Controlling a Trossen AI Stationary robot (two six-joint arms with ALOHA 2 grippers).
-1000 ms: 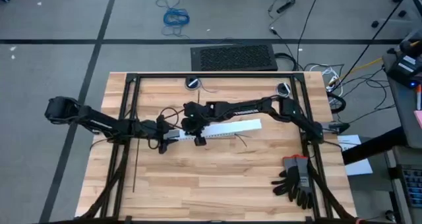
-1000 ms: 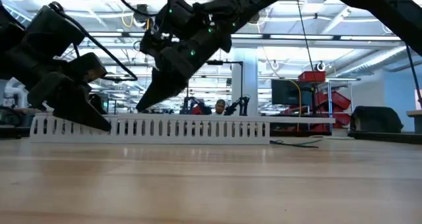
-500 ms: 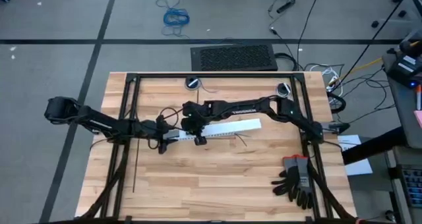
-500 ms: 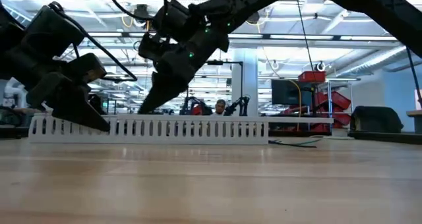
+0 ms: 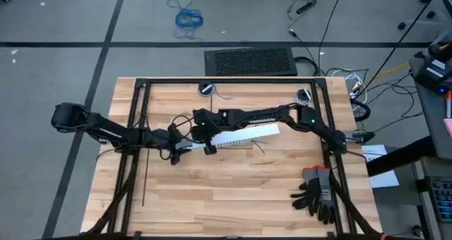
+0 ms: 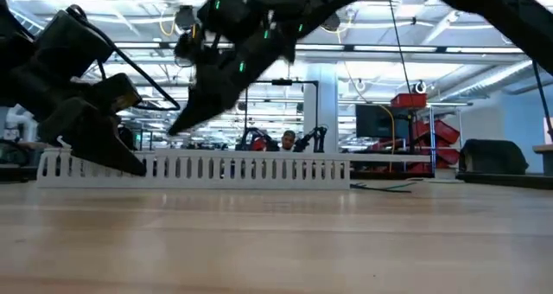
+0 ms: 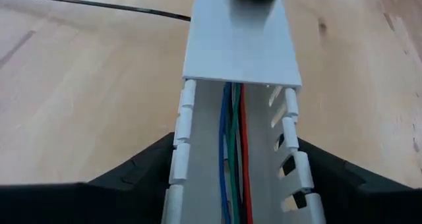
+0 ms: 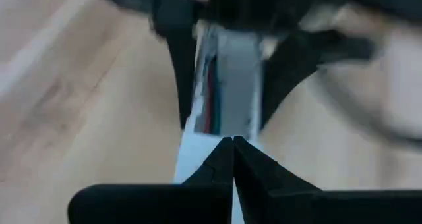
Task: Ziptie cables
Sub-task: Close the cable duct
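Near the table's (image 5: 233, 190) middle, the left gripper (image 7: 234, 174) is pinching the white duct (image 5: 236, 138) steady, keeping the cables (image 7: 232, 145) lying inside it, while the right gripper (image 8: 233, 148), fingers pressed together, is pushing on the cover (image 7: 241, 43).

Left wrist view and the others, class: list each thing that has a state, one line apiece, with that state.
white slotted duct: lying flat on the table, its cover drawn back from the end held by the left gripper.
cables: lying lengthwise inside the duct, no ziptie around them.
left gripper: shut on the duct's side walls.
right gripper: shut, fingertips together, over the duct's cover.
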